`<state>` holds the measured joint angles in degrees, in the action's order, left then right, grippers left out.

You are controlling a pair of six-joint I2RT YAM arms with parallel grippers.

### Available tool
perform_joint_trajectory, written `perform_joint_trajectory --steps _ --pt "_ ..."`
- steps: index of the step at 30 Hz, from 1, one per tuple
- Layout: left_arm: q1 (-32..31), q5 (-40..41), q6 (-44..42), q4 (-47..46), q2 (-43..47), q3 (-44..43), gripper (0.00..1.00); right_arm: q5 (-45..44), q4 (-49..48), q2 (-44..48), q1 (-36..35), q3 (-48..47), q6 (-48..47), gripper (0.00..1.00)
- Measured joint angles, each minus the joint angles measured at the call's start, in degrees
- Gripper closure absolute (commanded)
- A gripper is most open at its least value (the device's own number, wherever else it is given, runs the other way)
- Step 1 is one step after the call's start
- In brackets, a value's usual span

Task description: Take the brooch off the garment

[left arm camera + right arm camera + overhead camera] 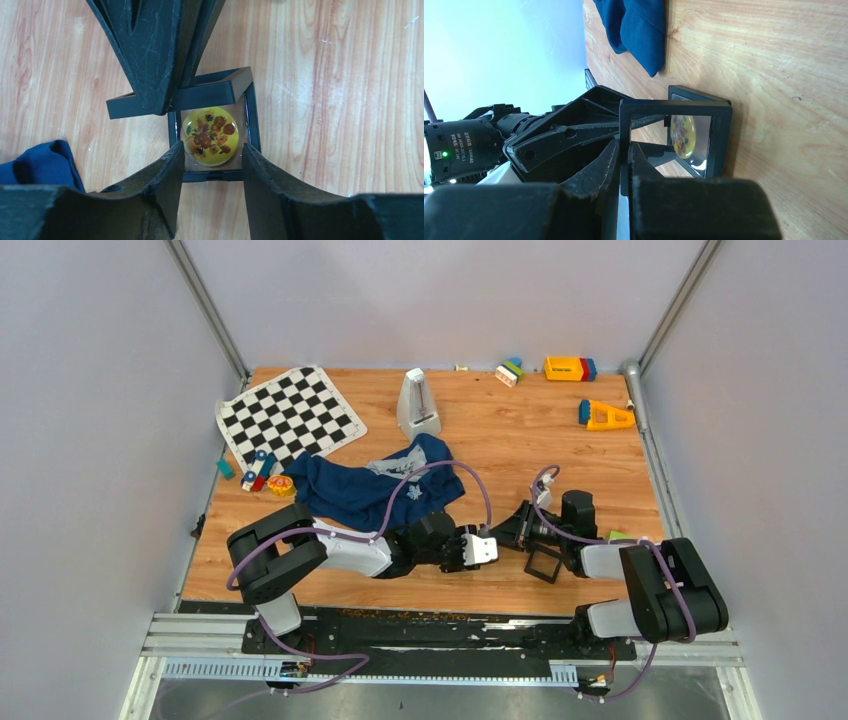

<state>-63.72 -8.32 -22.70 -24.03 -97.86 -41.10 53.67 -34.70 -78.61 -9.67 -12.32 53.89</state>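
The brooch (210, 136) is a round yellow-gold piece with a flower print. It lies inside the base of a small black square frame box (252, 120) on the wooden table, apart from the garment. My left gripper (212, 156) is open, one finger on each side of the brooch just above it. My right gripper (624, 150) is shut on the box's hinged lid frame (674, 107) and holds it upright; the brooch (683, 136) shows through it. The navy garment (380, 485) lies crumpled to the left, and an edge of it shows in the left wrist view (40, 162).
A chequered cloth (290, 415) lies at the back left, with small toy blocks (255, 470) and a yellow-red toy (281, 485) beside it. A grey metronome (418, 402) stands behind the garment. Coloured blocks (570, 368) and an orange wedge (606, 416) sit at the back right.
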Motion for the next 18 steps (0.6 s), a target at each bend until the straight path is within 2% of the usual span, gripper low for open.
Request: perform_joint_trajectory --steps 5,11,15,18 --pt "0.1 -1.1 0.8 0.1 0.2 0.0 0.44 -0.1 2.7 0.5 0.0 -0.9 -1.1 1.0" --pt "0.3 -1.2 3.6 2.5 2.7 0.0 0.45 -4.1 12.0 3.8 0.0 -3.9 -5.2 1.0" --pt "2.6 -2.2 7.2 3.5 6.3 0.0 0.45 -8.9 19.5 6.2 -0.3 -6.9 -8.9 1.0" --pt "7.0 -3.5 11.1 3.4 10.1 0.2 0.44 -12.6 23.7 6.9 -0.8 -9.1 -11.5 1.0"
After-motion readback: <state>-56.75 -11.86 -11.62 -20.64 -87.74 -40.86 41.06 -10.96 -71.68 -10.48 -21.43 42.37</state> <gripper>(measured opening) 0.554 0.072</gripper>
